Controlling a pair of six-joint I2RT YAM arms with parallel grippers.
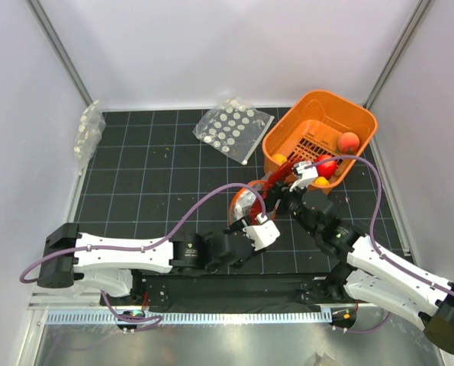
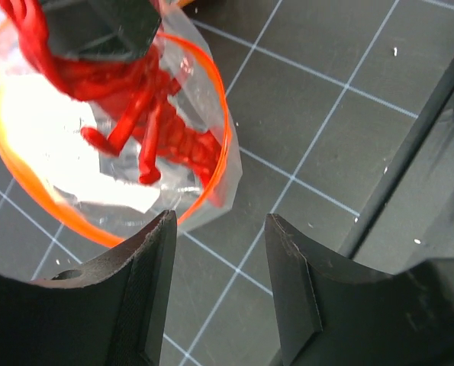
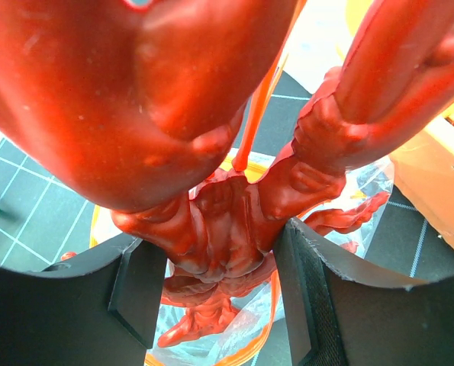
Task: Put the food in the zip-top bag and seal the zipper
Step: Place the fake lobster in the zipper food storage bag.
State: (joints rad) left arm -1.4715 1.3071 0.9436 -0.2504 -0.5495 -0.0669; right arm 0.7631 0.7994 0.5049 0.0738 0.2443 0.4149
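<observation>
The red lobster (image 3: 219, 229) is gripped between my right gripper's (image 3: 223, 255) jaws, and its tail and legs hang into the open mouth of the zip-top bag (image 2: 74, 152). The orange-red zipper (image 2: 220, 107) forms a wide open loop around the tail and legs. From above, the lobster (image 1: 275, 177) and right gripper (image 1: 281, 187) are over the bag (image 1: 243, 204). My left gripper (image 2: 219, 259) is open and empty just beside the bag's near rim; it also shows in the top view (image 1: 255, 221). Small fruit balls (image 1: 349, 141) lie in the orange basket.
The orange slotted basket (image 1: 288, 130) stands at the back right, close behind the right gripper. A clear bag with rows of white discs (image 1: 233, 130) lies at the back centre. Another clear bag (image 1: 89, 130) lies at the back left by the wall.
</observation>
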